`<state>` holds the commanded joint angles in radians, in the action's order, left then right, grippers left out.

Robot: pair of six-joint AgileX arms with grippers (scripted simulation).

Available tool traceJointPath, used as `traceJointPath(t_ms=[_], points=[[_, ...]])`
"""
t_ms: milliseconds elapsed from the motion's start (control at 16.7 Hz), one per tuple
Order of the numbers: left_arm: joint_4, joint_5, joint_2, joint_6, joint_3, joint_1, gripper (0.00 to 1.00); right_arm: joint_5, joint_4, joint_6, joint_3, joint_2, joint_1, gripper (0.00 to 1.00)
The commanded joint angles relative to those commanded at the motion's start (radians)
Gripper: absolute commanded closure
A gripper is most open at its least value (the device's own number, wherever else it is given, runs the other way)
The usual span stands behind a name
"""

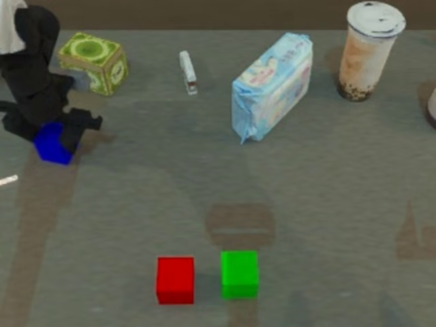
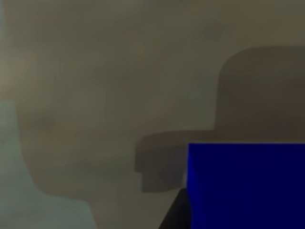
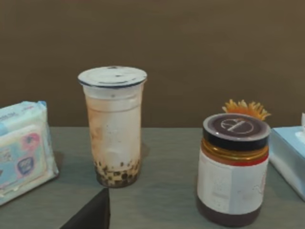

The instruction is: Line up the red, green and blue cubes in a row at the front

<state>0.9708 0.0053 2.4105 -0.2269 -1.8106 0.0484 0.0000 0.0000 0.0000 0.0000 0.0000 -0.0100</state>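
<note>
Left tool (image 1: 58, 136): closed on blue cube (image 1: 54, 143).
Advice: set it just beside green cube (image 1: 239, 274), opposite red cube (image 1: 175, 279), aligned.

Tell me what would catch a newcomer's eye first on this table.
Most striking is the black left tool at the far left of the table, down on the blue cube, which fills much of the left wrist view. Next come the red cube and green cube, side by side but apart near the front edge. Along the back stand a tall bubble tea cup at the right and a patterned tin box at the left.
</note>
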Motion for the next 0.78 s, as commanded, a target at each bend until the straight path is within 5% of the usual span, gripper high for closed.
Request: traceJointPath(t_ms=[480,780], points=[[0.025,0.005,-0.030,0.003,-0.020,0.000,1.00,0.000,0.000,0.000,0.000,0.000,0.000,0.00],[0.185,0.005,-0.071,0.002,-0.131,-0.011,1.00,0.000,0.000,0.000,0.000,0.000,0.000,0.00]])
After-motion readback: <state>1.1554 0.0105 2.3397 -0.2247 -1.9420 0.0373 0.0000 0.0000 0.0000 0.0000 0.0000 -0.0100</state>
